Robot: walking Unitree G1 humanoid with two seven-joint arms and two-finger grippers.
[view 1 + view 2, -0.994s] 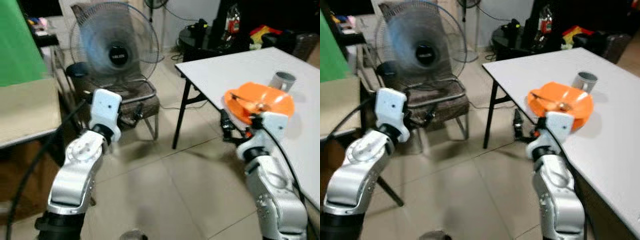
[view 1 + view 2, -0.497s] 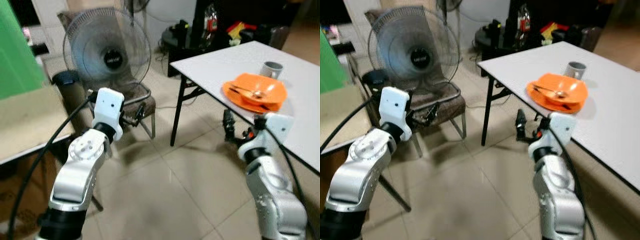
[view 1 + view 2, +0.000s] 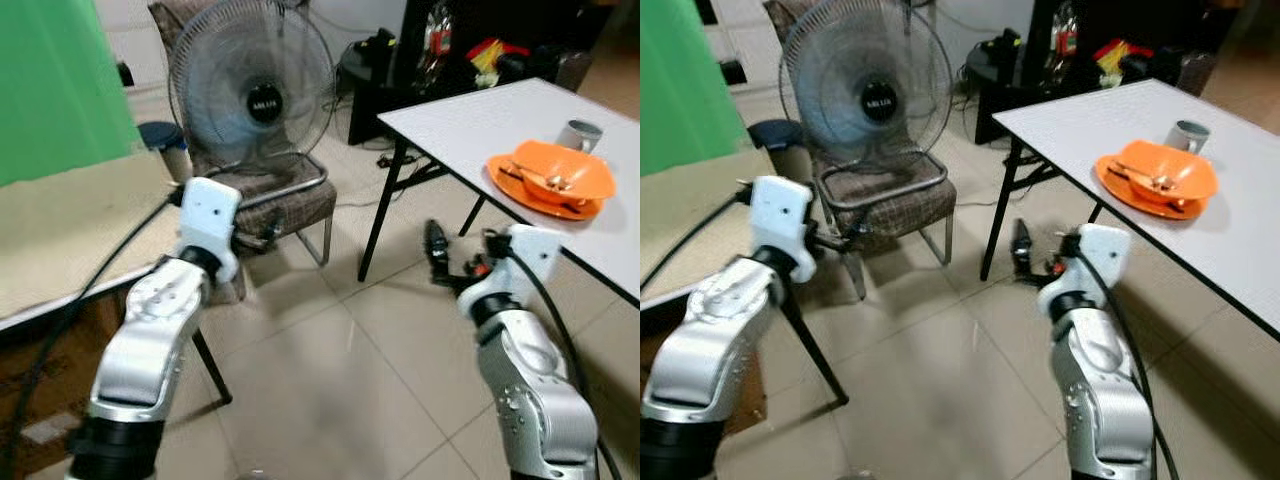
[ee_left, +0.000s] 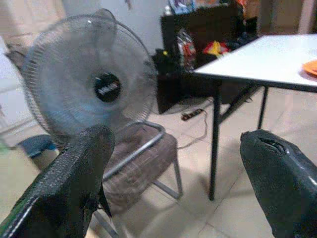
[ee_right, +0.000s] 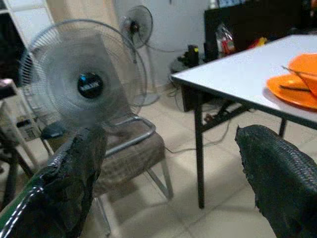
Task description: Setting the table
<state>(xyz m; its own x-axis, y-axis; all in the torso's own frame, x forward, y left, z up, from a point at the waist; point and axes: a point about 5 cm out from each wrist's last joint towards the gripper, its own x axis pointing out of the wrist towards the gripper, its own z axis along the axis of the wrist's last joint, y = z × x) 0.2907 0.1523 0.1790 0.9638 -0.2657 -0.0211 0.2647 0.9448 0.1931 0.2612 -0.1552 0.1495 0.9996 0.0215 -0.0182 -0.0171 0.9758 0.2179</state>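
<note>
An orange bowl (image 3: 558,175) with a spoon in it rests on an orange plate (image 3: 530,192) near the edge of the white table (image 3: 470,115) at the right. A grey cup (image 3: 581,133) stands just behind them. My right gripper (image 3: 437,256) hangs open in the air over the floor, below and left of the table edge, holding nothing; the right wrist view shows its fingers (image 5: 79,168) spread wide. My left gripper (image 3: 258,238) is open too, held in front of the chair, with its fingers (image 4: 84,163) far apart.
A standing fan (image 3: 252,90) sits on a metal-framed chair (image 3: 280,200) straight ahead. A green screen (image 3: 50,80) and a wooden tabletop (image 3: 70,230) are at my left, a blue bin (image 3: 160,135) beside them. A dark cabinet (image 3: 450,40) stands behind the table. Tiled floor lies below.
The whole picture has shifted: the table and orange dishes now sit farther right and farther off, the fan nearer the centre. Both arms hold the same raised pose, grippers open.
</note>
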